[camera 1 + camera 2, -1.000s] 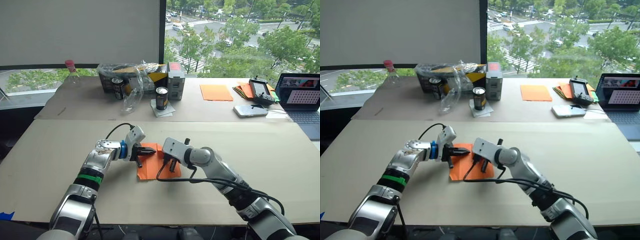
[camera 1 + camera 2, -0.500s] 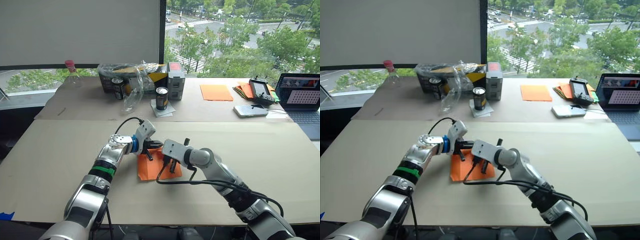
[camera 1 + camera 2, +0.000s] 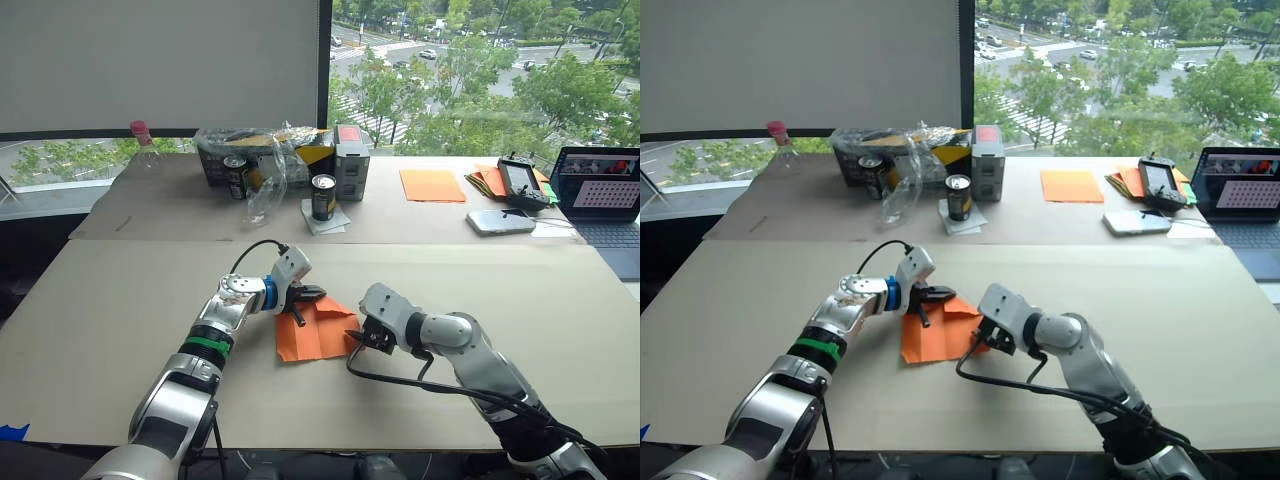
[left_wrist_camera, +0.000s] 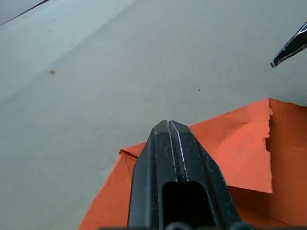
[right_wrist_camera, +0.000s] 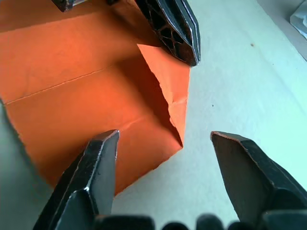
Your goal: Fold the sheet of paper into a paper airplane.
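The sheet of paper [image 3: 312, 335] lies flat on the near table, bright orange, with its far right corner folded over into a flap [image 5: 165, 91]. My left gripper [image 3: 318, 294] is shut, and its tip rests on the paper's far edge by that flap [image 4: 240, 143]. My right gripper [image 5: 164, 135] stands open at the paper's right edge [image 3: 360, 338], low over the table. One of its fingers [image 5: 98, 165] hangs over the paper and the other over bare table, with nothing between them. The paper airplane is out of view.
On the far table lie a paler orange sheet [image 3: 432, 184], a stack of coloured papers [image 3: 488, 180], a controller [image 3: 522, 182], a phone [image 3: 500, 221] and a laptop [image 3: 605, 195]. Cans [image 3: 323, 196], a box [image 3: 352, 160] and a plastic bag [image 3: 268, 175] stand behind the paper.
My right gripper has opened and drawn back to the right, off the paper to its right edge. The folded corner now shows. My left gripper stayed shut, having shifted to the far edge.
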